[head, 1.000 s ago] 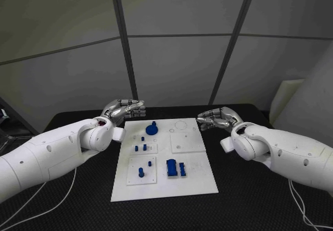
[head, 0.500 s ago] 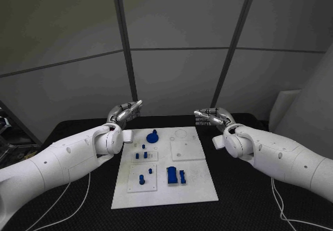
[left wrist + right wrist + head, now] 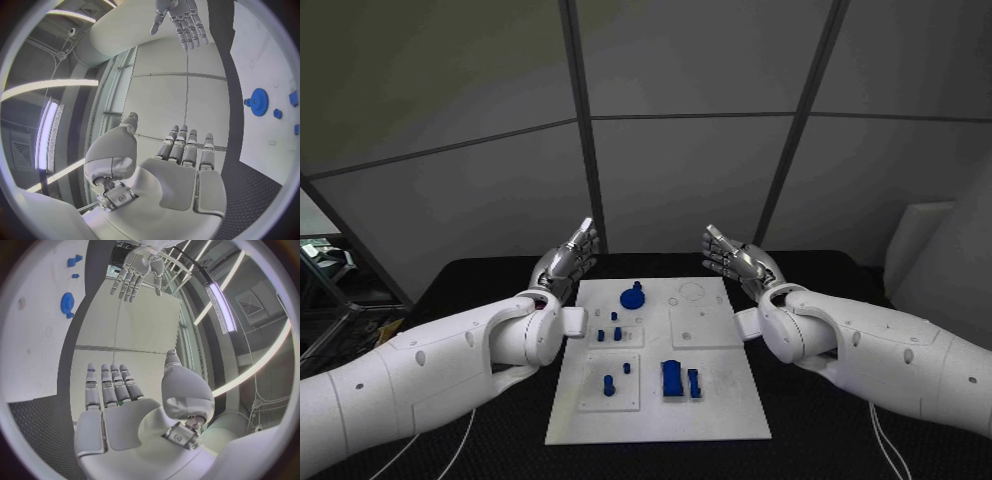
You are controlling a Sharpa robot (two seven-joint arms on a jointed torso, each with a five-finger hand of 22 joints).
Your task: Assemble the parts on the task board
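The white task board [image 3: 718, 400] lies in the middle of the black table. On it sit a blue gear-like part [image 3: 632, 297] at the far end, small blue pegs [image 3: 609, 333] on a left sub-plate, and two larger blue blocks [image 3: 674, 377] nearer me. My left hand [image 3: 570, 255] is raised above the board's far left corner, fingers straight and apart, holding nothing. My right hand [image 3: 736, 258] is raised above the far right corner, likewise flat and empty. The left wrist view shows the gear [image 3: 257, 102] and my right hand [image 3: 180, 20]; the right wrist view shows the gear [image 3: 67, 304] and my left hand [image 3: 135, 272].
Grey wall panels stand behind the black table [image 3: 488, 275]. A white block [image 3: 927, 250] leans at the far right. Dark equipment [image 3: 336, 275] sits off the table's left edge. White cables [image 3: 459, 440] run along the near left.
Both hands have gone from curled to flat and spread, and have risen. The whole head picture has shifted, so the camera has moved.
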